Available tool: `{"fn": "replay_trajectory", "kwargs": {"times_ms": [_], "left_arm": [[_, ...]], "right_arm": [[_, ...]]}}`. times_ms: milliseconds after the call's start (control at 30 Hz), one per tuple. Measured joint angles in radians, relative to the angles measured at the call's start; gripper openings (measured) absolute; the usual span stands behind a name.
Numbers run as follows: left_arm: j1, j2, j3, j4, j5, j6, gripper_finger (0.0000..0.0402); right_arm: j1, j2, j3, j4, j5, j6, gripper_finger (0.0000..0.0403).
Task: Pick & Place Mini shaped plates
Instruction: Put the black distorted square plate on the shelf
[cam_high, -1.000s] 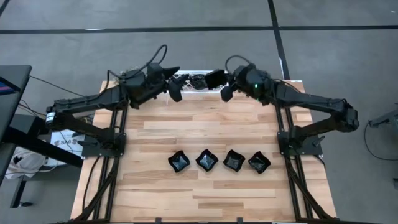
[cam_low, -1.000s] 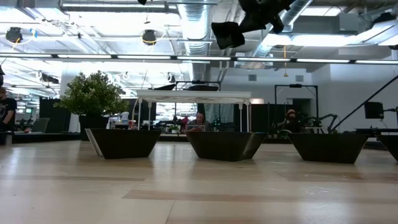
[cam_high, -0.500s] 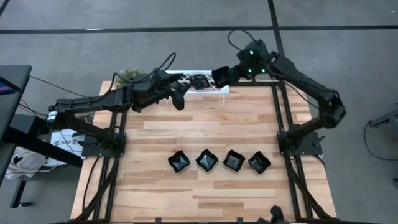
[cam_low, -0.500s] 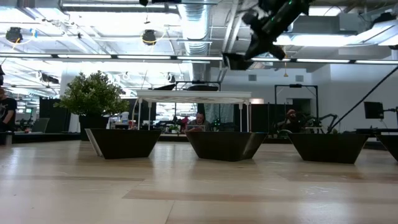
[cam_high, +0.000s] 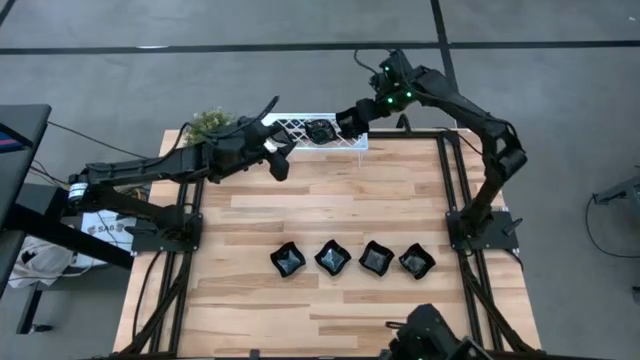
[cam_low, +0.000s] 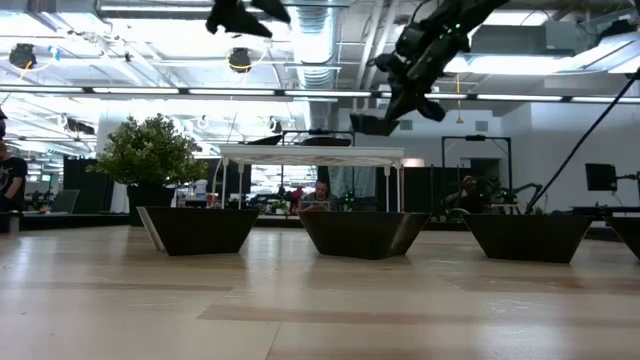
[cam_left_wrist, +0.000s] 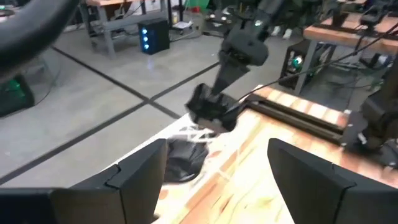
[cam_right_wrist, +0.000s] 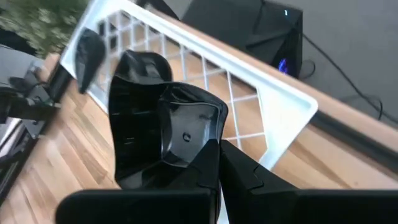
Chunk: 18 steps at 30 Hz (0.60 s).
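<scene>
Desk (cam_high: 330, 205): light wooden planks, seen whole from above.

Plates on desk: four glossy black wavy-edged square plates in one row near the front edge, close together but apart. From the left: first plate (cam_high: 288, 260), second plate (cam_high: 332, 257), third plate (cam_high: 376, 257), fourth plate (cam_high: 417, 261). In the low view three of them stand side by side, and the edge of another shows at the picture's right border.

Rack (cam_high: 300, 131): white lattice, lying along the desk's far edge; a dark plate in the rack (cam_high: 319, 130) rests on it near its middle.

Plant (cam_high: 207, 122): small, green, at the far left corner of the desk, just beside the rack's left end.

Right claw (cam_high: 352, 120): raised over the right end of the rack, fingers pressed together on a black plate. The held plate (cam_right_wrist: 163, 134) fills the right wrist view, tilted, with the rack's lattice behind it.

Left claw (cam_high: 278, 158): spread wide and carrying nothing, above the desk just in front of the rack's left part. Its two fingers (cam_left_wrist: 140, 177) frame the left wrist view, which looks toward the rack and the right claw beyond.
</scene>
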Motion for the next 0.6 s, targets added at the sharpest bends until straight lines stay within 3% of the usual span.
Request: {"fn": "replay_trajectory", "kwargs": {"times_ms": [267, 600], "left_arm": [[0.061, -0.160, -0.144, 0.039, 0.004, -0.001, 0.0282], [0.090, -0.294, -0.234, 0.107, 0.004, 0.021, 0.0282]], "right_arm": [[0.000, 0.057, 0.002, -0.013, 0.000, 0.061, 0.0000], [-0.005, 0.071, 0.002, -0.020, 0.001, 0.086, 0.0000]]}}
